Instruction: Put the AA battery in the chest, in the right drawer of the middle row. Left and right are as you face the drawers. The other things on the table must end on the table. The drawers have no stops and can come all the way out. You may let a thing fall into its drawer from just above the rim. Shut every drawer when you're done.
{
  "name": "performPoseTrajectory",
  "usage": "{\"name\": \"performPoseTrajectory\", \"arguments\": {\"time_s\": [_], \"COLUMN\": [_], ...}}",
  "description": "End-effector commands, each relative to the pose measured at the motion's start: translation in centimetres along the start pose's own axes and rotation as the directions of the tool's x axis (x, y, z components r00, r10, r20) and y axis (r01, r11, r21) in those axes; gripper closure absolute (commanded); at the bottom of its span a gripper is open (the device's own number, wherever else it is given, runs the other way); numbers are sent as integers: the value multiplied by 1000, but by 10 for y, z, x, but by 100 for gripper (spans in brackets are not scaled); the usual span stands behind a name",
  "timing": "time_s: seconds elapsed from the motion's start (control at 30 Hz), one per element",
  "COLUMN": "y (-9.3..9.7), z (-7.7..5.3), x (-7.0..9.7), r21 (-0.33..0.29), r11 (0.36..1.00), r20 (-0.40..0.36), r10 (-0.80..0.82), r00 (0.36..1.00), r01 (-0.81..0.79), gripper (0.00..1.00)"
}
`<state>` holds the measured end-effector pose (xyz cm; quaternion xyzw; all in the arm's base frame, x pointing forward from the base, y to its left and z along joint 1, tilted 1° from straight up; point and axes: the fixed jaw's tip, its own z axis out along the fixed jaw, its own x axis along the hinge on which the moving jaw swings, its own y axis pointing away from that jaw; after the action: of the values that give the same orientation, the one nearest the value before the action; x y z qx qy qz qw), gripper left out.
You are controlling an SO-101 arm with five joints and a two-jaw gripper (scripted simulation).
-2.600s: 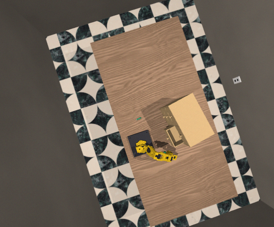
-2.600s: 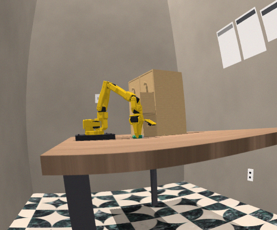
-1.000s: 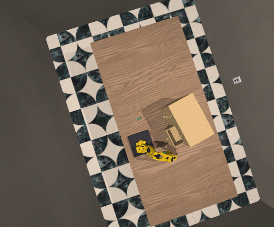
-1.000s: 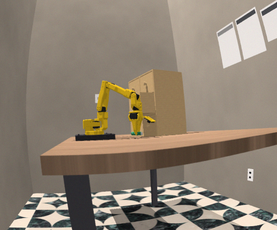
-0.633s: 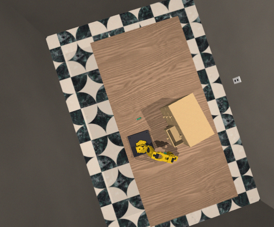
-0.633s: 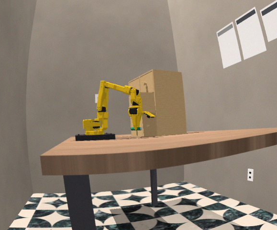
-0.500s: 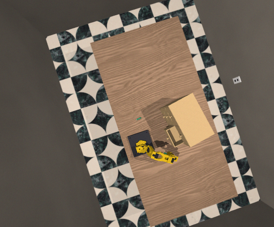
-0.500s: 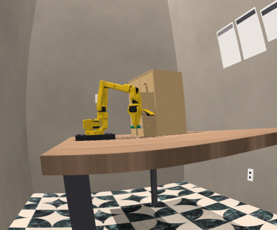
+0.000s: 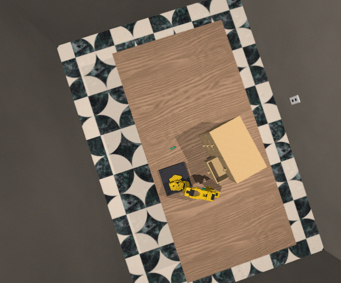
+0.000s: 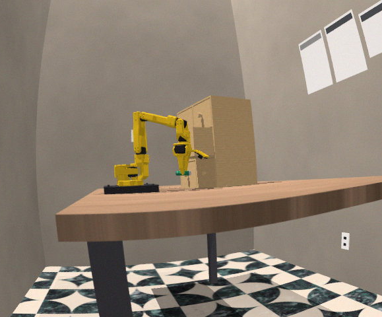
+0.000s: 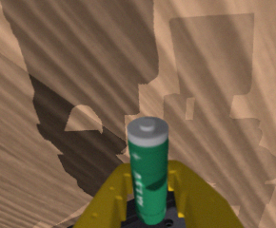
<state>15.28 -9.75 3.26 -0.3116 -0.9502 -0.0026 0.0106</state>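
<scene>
On the wooden table [image 9: 194, 76], chest [image 9: 240, 146] with one drawer [image 9: 216, 168] out; gripper [image 10: 183, 172] clamping AA battery [image 11: 148, 171].

Looks like plain room in home or small office, can't tell which. Grey-brown walls all round. Floor tiles [image 10: 197, 273] dark green + cream, curvy star shapes. Big wood table [image 10: 218, 205] on dark legs in middle. White wall plug [image 10: 344, 240] low on wall. Three white paper sheets [image 10: 346, 45] w/ dark top strips pinned up high. Small wood chest [image 10: 225, 143] w/ drawers sits on table.
</scene>
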Motion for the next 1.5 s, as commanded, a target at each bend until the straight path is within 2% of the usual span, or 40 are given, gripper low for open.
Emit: {"name": "performPoseTrajectory", "arguments": {"time_s": [0.0,0.07,0.23,0.63,0.8,1.03,1.27,1.47], "y": [11,14,14,42,42,58,69,69], "z": [-2,-1,-1,1,1,1,3,3], "x": [13,20,20,61,61,81,103,103], "r21": [0,1,1,6,6,10,13,13], "r11": [997,993,993,934,934,853,743,741], "r20": [27,27,27,22,22,17,12,12], "r10": [-79,-115,-115,-358,-358,-522,-669,-671], "r00": [997,993,993,934,934,853,743,741], "r01": [79,115,115,358,358,522,669,671], "gripper": [100,100,100,100,100,100,100,100]}}
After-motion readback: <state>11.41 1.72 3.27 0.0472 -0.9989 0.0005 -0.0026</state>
